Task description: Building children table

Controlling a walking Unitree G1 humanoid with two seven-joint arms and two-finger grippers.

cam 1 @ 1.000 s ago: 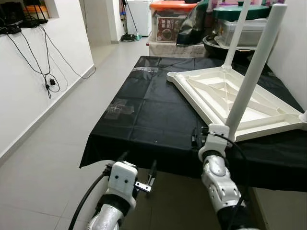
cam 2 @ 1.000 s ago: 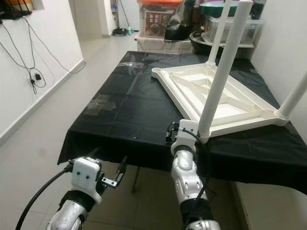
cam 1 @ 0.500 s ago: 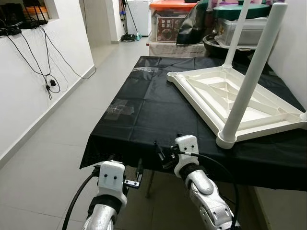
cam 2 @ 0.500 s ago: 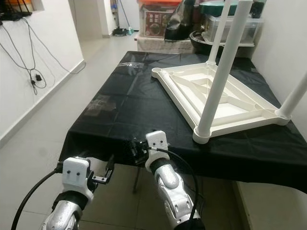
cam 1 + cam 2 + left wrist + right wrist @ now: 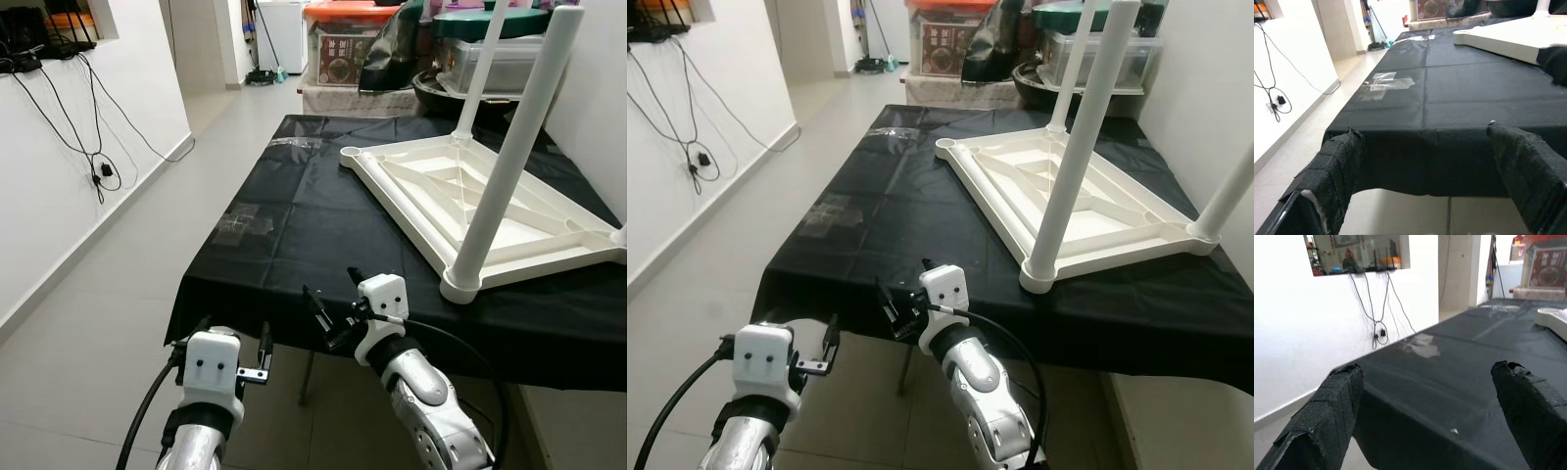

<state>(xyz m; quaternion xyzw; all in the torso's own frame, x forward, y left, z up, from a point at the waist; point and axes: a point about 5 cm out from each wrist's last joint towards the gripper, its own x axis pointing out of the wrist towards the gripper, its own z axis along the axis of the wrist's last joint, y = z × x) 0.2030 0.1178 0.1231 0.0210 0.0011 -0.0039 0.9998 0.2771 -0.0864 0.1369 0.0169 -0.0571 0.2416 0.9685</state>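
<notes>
While both arms sit low at the near edge of the black cloth (image 5: 294, 235), I read the left gripper (image 5: 233, 345) and right gripper (image 5: 328, 315) as spread wide, holding nothing. Beyond them the white children's table (image 5: 470, 211) lies upside down, three legs standing up. It looks like light, stiff, smooth plastic; I'd clamp the near leg (image 5: 509, 157) low, by its socket.

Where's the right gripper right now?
The right gripper hangs open at the black-covered table's near edge, left of the upturned white table's nearest leg.
</notes>
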